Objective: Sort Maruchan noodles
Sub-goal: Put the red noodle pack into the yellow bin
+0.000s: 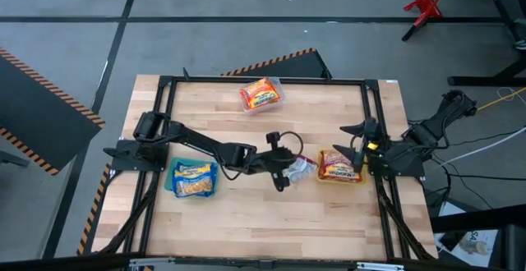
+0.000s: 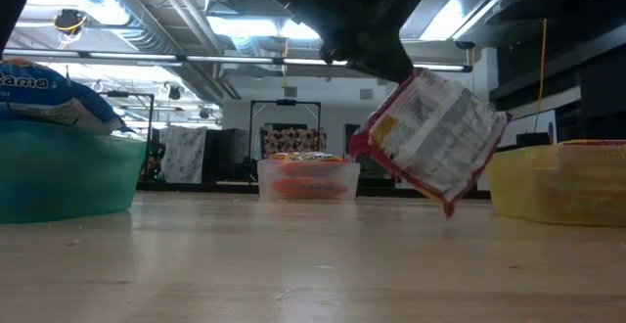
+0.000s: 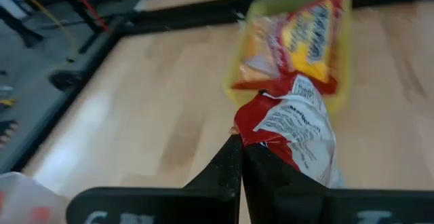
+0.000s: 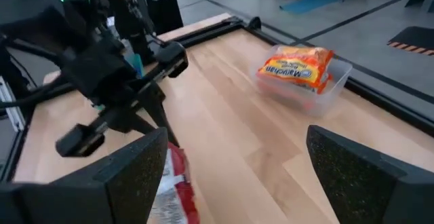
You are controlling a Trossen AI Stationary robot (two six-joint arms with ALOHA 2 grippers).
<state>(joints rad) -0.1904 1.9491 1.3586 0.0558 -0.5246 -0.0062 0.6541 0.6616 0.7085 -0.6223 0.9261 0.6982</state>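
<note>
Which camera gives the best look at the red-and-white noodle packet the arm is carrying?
The low view: the red-and-white packet hangs clear above the table, its whole printed side showing. The left wrist view shows it close, pinched in the left gripper, partly cut off. From above it is small and half hidden; the right wrist view catches only an edge.

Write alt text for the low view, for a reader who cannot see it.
At table height, the left gripper comes from above, shut on a red-and-white noodle packet hanging tilted just above the wooden table. A teal bin stands at left, a clear bin behind, a yellow bin at right.
</note>
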